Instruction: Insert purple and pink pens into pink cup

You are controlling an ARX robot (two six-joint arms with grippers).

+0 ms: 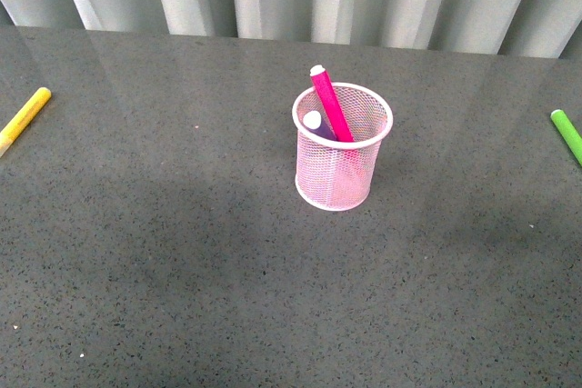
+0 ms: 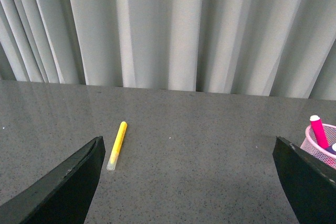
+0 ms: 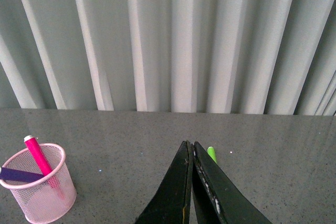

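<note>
Pens sit inside the pink cup [image 1: 342, 147] already: the pink pen [image 1: 330, 104] leans up past the rim at centre of the front view, and the purple pen [image 1: 317, 124] lies lower against the inner wall, only its pale end showing above the mesh. By that layout the task looks finished. Both markers appear light, stiff and smooth-barrelled, so a pinch at mid-barrel would hold best if either needed resetting; the mesh cup seems light enough to tip or slide under a sideways nudge. Neither arm shows in the front view. From the left wrist view the left gripper [image 2: 189, 182] has its dark fingers spread wide at the lower corners, nothing between them, with the yellow marker [image 2: 116, 145] lying on the grey table [image 1: 182, 270] ahead and the cup just entering at the right edge. In the right wrist view the right gripper [image 3: 191, 182] has its fingers pressed together on nothing, the green marker [image 3: 211, 153] peeking out just behind them, and the cup at lower left. Only this view shows the purple barrel slanting across the cup's interior; only the front view shows both stray markers well apart at opposite edges.
</note>
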